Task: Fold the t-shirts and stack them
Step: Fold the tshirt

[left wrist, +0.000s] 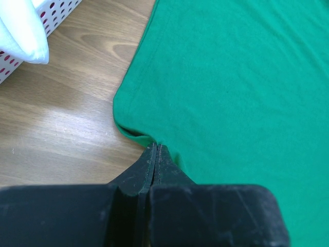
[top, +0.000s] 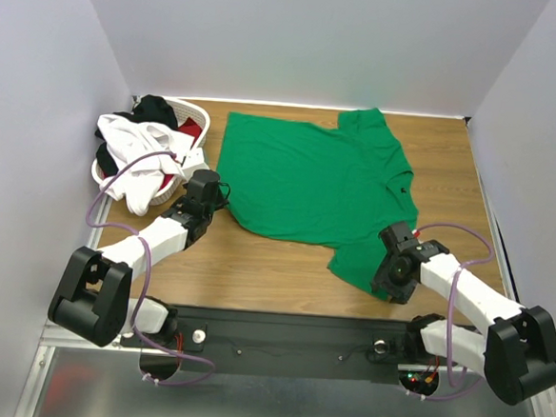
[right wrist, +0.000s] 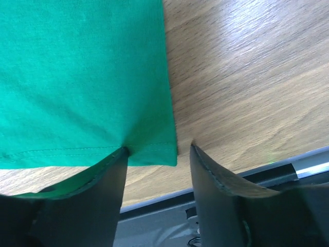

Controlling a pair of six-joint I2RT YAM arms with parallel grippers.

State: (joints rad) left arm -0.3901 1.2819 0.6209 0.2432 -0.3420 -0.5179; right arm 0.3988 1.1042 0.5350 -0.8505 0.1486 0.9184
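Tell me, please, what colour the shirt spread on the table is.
The t-shirt is bright green; the top external view shows it best.

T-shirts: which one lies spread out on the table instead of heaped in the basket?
The green t-shirt; the white, black and red ones are bundled in the basket.

Near bench point(top: 273, 275) strip: bare wood lay open between the arms.
Far right: open bench ran between green shirt point(top: 309, 177) and right wall point(top: 542, 112).
Far left corner: basket point(top: 204, 127), piled with shirts point(top: 138, 156), blocked passage beside left wall point(top: 37, 106).
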